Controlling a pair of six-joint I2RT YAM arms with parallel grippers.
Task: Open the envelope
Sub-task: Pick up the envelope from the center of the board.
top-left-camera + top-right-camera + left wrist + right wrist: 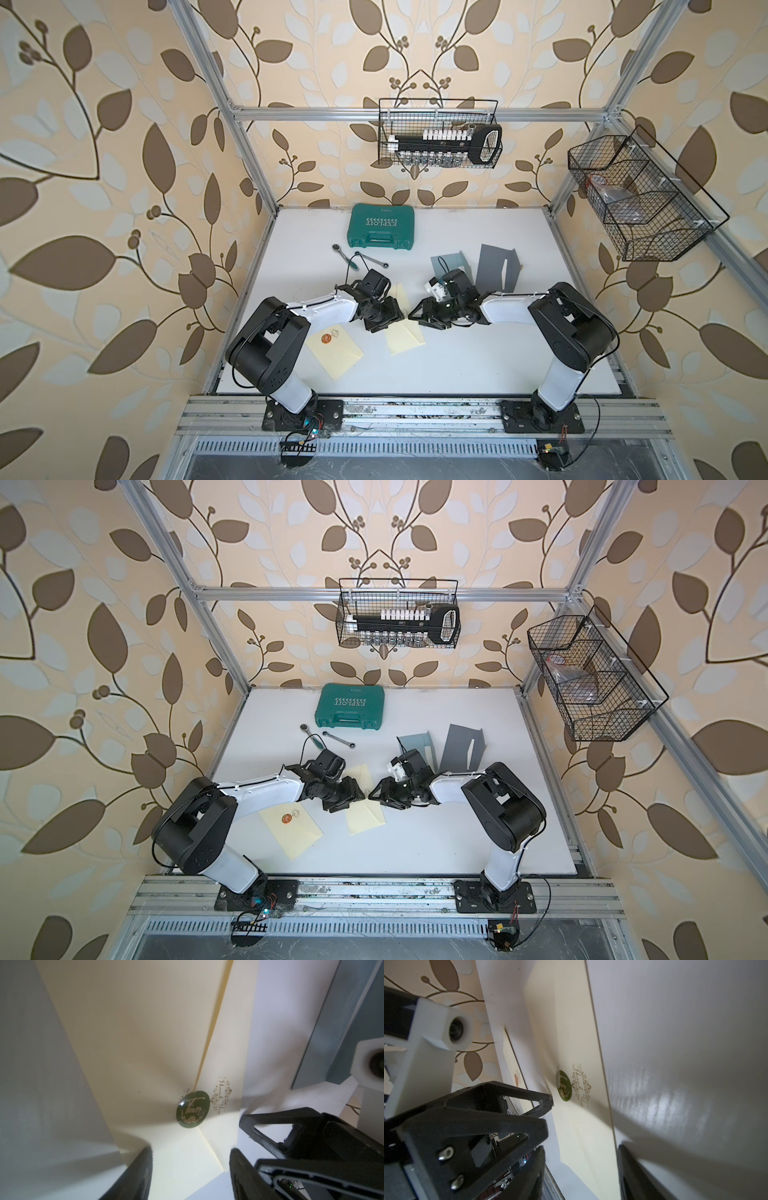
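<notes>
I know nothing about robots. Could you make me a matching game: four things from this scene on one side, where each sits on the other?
Things:
1. teal case
2. socket rail
3. orange-sealed envelope
4. green-sealed envelope

Places:
a. in the wire basket on the back wall
b. under the left tool and right tool
c. by the left arm
d. far side of the table

Pairs: 1-d, 2-a, 3-c, 4-b

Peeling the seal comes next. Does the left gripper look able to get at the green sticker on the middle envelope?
Probably yes: the left gripper hangs open over the envelope, and the green sticker lies uncovered just beyond its fingertips, with nothing between.
</notes>
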